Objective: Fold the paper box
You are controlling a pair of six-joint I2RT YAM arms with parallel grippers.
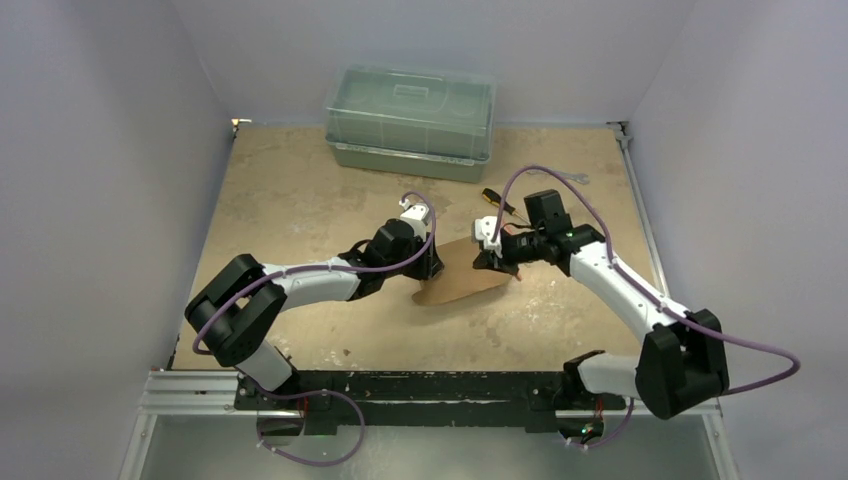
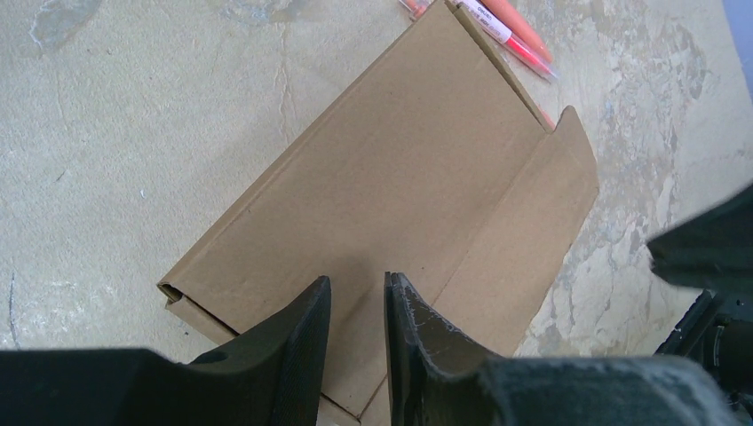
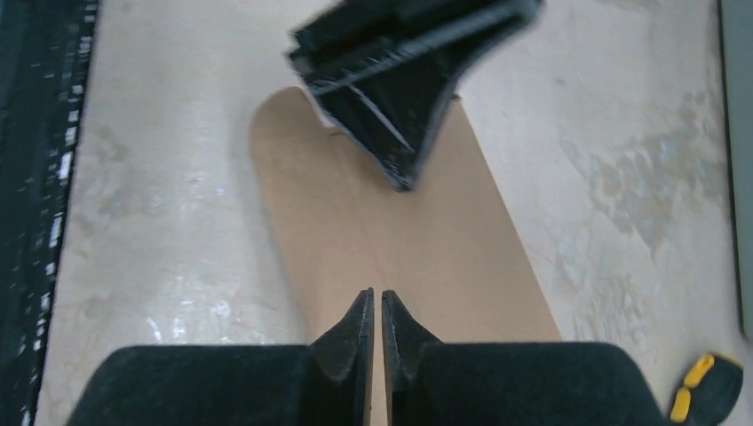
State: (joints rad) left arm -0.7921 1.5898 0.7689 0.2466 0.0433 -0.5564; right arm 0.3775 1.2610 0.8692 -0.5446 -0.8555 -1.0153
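Note:
The paper box [image 1: 462, 283] is a partly folded brown cardboard box lying on the table between the two arms. In the left wrist view it [image 2: 400, 195] shows a long crease and a side flap. My left gripper [image 1: 432, 262] is at its left end, the jaws [image 2: 357, 288] a small way apart over the cardboard with nothing between them. My right gripper [image 1: 490, 262] is at its right end, the jaws [image 3: 377, 297] closed with the tips well above the cardboard [image 3: 417, 240] near a crease.
A large translucent green-grey lidded container [image 1: 410, 120] stands at the back. A yellow-and-black screwdriver [image 1: 497, 202] lies behind the right gripper, and it also shows in the right wrist view [image 3: 706, 386]. Orange pens [image 2: 519, 35] lie past the box. Walls close in the table on three sides.

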